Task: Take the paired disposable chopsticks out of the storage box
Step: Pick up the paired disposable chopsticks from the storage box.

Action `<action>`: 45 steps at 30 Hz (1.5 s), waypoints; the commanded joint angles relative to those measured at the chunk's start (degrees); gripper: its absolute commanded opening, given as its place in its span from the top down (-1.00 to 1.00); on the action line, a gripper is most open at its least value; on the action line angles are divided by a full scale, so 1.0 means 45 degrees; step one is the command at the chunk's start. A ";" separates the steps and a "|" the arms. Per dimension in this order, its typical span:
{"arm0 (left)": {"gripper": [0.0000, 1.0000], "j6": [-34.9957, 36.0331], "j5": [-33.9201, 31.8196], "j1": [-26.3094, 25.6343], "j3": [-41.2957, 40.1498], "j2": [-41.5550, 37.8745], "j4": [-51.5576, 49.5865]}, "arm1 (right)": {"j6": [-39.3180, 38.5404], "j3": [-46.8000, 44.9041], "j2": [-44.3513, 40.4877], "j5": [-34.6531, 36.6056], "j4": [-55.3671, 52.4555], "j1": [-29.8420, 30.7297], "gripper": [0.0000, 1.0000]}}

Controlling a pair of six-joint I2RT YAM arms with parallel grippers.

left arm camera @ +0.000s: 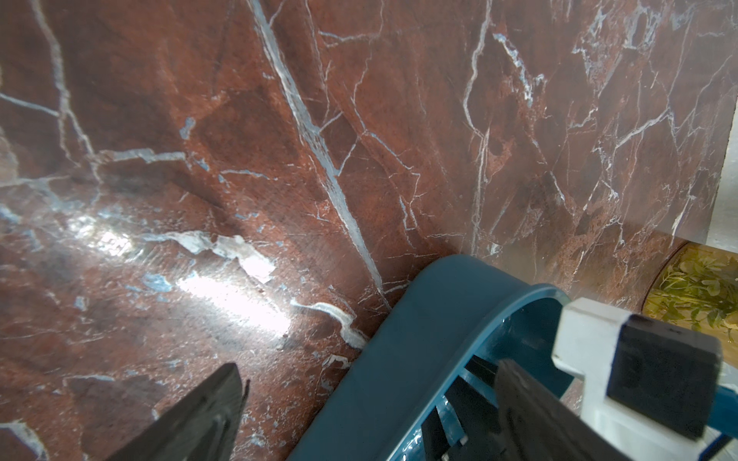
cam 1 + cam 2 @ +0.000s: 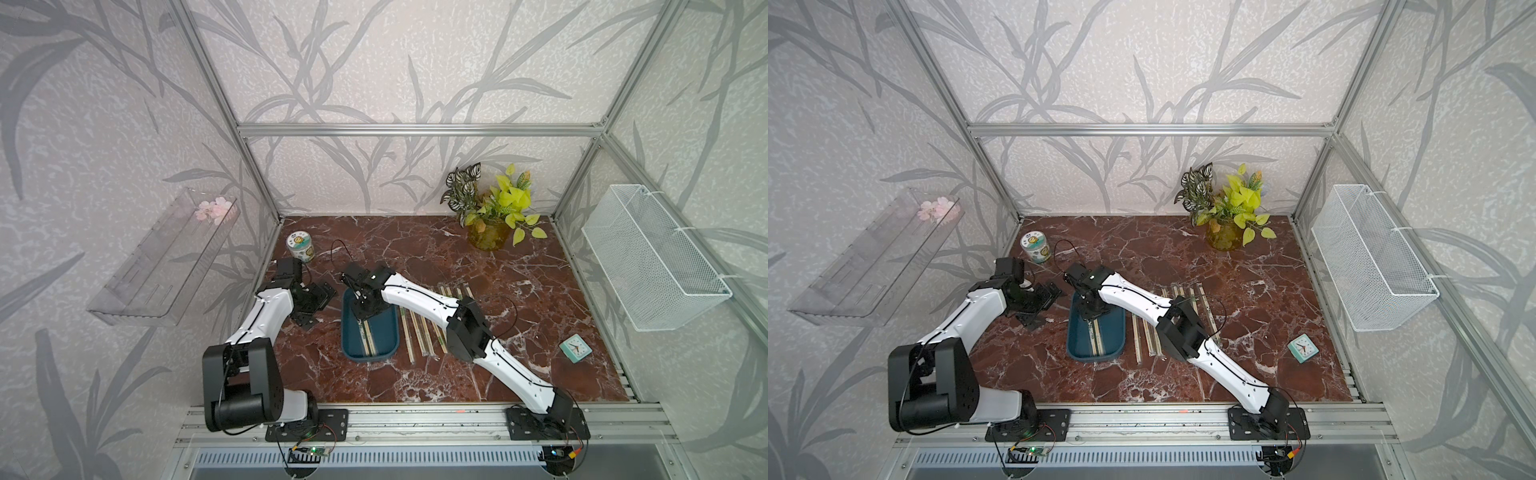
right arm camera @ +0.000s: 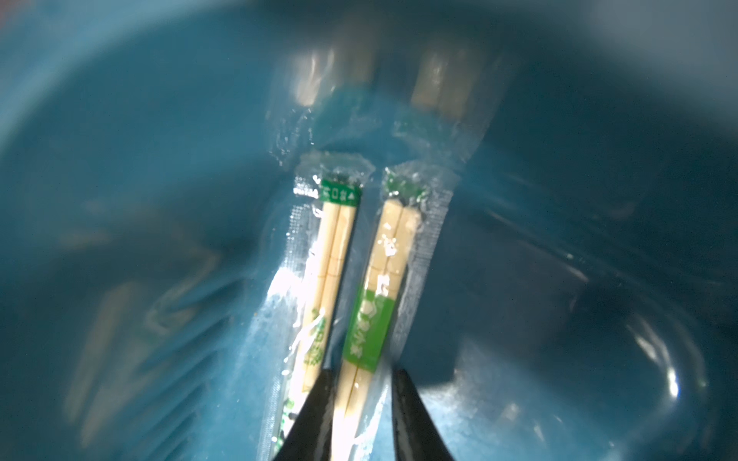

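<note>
Reaching into the shallow dark teal plastic storage box (image 2: 385, 332), at lower centre in both top views, the right gripper (image 3: 362, 371) straddles one wrapped pair of pale bamboo chopsticks with a green band (image 3: 383, 279). Its jaws stand narrow, with a sliver of gap on one side. We judge the pinch as not yet made.

**Progress**
- We see several wrapped pairs (image 2: 419, 332) already lying in a row on the red-brown marble table (image 2: 415, 257), just right of the box and partly under the right forearm.
- Two pairs are left in the box: the straddled one and a second pair (image 3: 331, 259) just beside it.
- We judge the task well past halfway.

**Left gripper**
The left gripper (image 1: 369, 363) sits at the box's upper left corner. Its jaws are wide apart and grip nothing, with the rim between them.

**Edges and room**
- The two wrappers lie almost touching, so one fingertip has little room and may snag the neighbour.
- The pair ends stop just short of the curved end wall; the walls are low.
- Bare table lies right of the row, toward the small mint alarm clock (image 2: 575, 348), and in the upper middle of the frame.
</note>
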 commanded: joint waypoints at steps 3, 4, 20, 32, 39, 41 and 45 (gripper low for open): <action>-0.98 0.0054 0.0149 0.0085 -0.0097 -0.0249 -0.0195 | 0.0268 0.0141 0.0972 0.0129 -0.0377 0.0034 0.63; -0.98 0.0055 0.0147 0.0082 -0.0095 -0.0249 -0.0211 | 0.0296 0.0175 0.1013 0.0088 -0.0377 0.0021 0.66; -0.98 -0.0022 0.0166 0.0078 0.0016 -0.0185 -0.0119 | 0.0376 -0.0076 -0.0132 -0.0342 -0.0265 -0.0257 1.00; -0.98 -0.0103 0.0296 0.0082 0.0197 -0.0033 0.0139 | 0.0700 -0.0372 -0.1864 -0.0743 0.0338 -0.0440 1.00; -0.98 -0.0129 0.0410 0.0077 0.0284 -0.0038 0.0124 | 0.1048 -0.0535 -0.2924 -0.0919 0.0707 -0.0688 1.00; -0.98 -0.0140 0.0461 0.0062 0.0271 -0.0086 0.0158 | 0.1143 -0.0829 -0.3364 -0.0967 0.0921 -0.0846 1.00; -0.98 -0.0159 0.0571 0.0068 0.0251 -0.0207 0.0156 | 0.1265 -0.2082 -0.4423 -0.1041 0.1490 -0.1340 1.00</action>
